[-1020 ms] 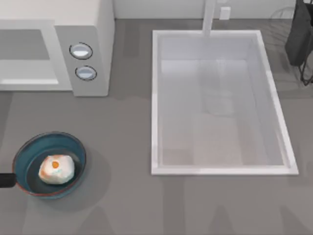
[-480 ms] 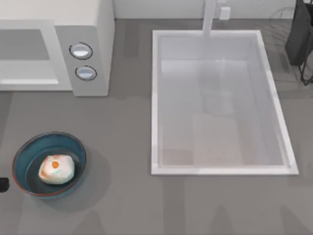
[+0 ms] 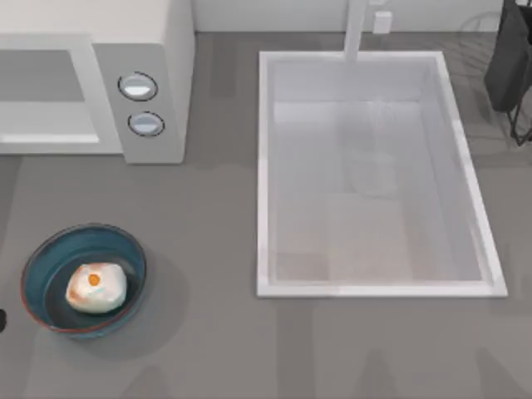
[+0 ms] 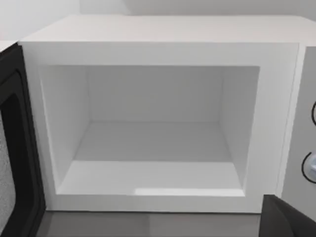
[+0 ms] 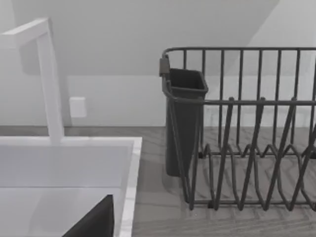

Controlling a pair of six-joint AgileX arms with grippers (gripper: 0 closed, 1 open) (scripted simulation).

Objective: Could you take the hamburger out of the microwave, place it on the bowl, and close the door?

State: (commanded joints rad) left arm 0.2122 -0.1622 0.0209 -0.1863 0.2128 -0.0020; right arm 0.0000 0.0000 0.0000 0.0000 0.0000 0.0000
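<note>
One microwave (image 3: 91,79) with two knobs (image 3: 138,86); one bowl (image 3: 83,278); one hamburger (image 3: 96,288); one sink (image 3: 374,174); one faucet (image 5: 47,74); one dish rack (image 5: 247,133)

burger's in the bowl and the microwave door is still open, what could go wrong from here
1. The door stands swung wide beside the empty microwave cavity; a push from a poor angle could slip off its edge and leave it ajar.
2. The bowl with the hamburger sits in front of the microwave on the table's left, so the left arm sweeping toward the door might clip it.
</note>
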